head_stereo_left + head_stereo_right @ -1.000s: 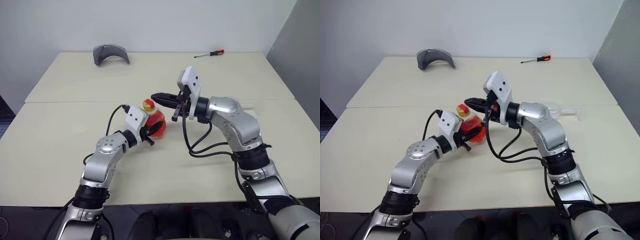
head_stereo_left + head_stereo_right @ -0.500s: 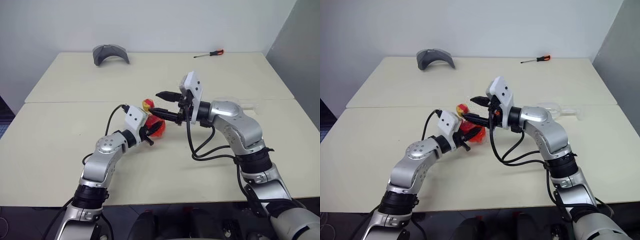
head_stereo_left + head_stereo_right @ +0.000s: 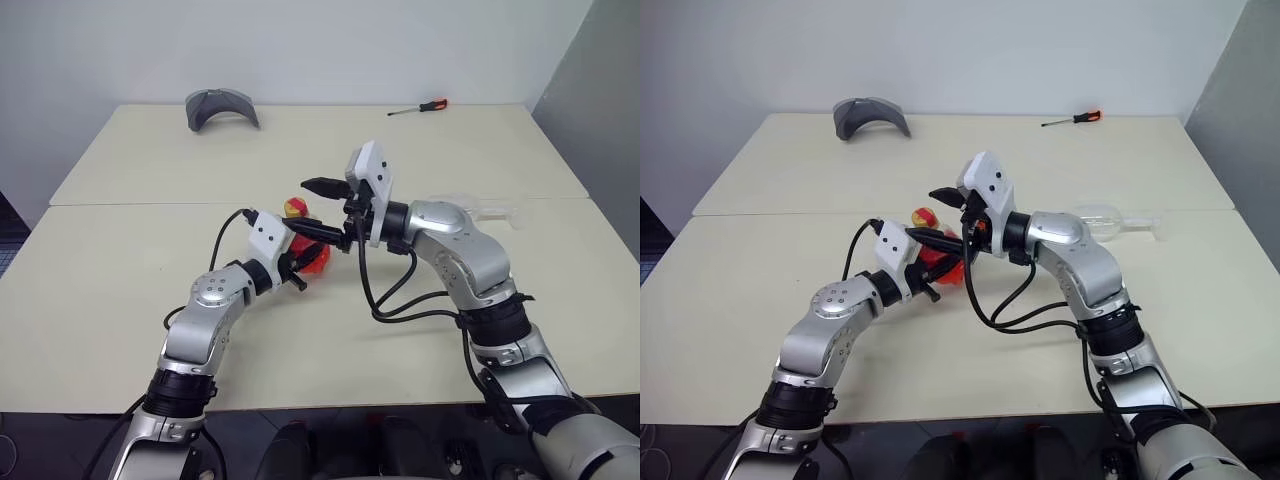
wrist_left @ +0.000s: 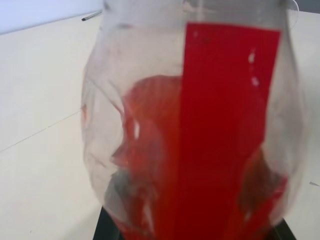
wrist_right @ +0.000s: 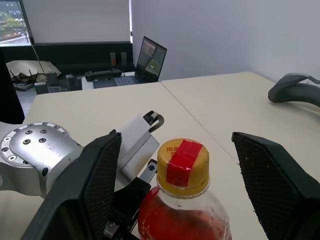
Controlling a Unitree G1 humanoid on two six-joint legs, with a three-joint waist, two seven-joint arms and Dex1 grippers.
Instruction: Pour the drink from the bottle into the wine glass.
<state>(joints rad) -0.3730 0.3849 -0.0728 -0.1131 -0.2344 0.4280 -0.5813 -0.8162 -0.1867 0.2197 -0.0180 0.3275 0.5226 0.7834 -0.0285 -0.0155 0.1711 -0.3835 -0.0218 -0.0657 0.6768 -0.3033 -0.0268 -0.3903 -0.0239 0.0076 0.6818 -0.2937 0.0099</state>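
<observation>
- Two grippers met over the middle of the worktop (image 3: 120, 300): the left gripper (image 3: 296, 262) was clenched on the body of the bottle (image 3: 308, 250), holding it clear of the surface and roughly upright, presumably so the top could be worked on.
- Its yellow cap (image 5: 183, 165), sealed with a strip of red tape, was still on, so none of the drink (image 4: 150, 165) could have been poured yet; the red-orange liquid sat in the bottle's lower part.
- Spread wide, the right gripper (image 3: 316, 206) pointed sideways at the bottle's neck, one finger on each side of the cap with a gap at both, grasping nothing; I judged it was lining up to pinch and twist the cap off.
- Well apart from the bottle, the wine glass (image 3: 1110, 217) lay on its side near the worktop's right edge, empty; it would likely need standing up before pouring.
- Along the far edge lay a grey curved object (image 3: 221, 106) towards the left corner and a screwdriver (image 3: 419, 107) towards the right, both out of the way.
</observation>
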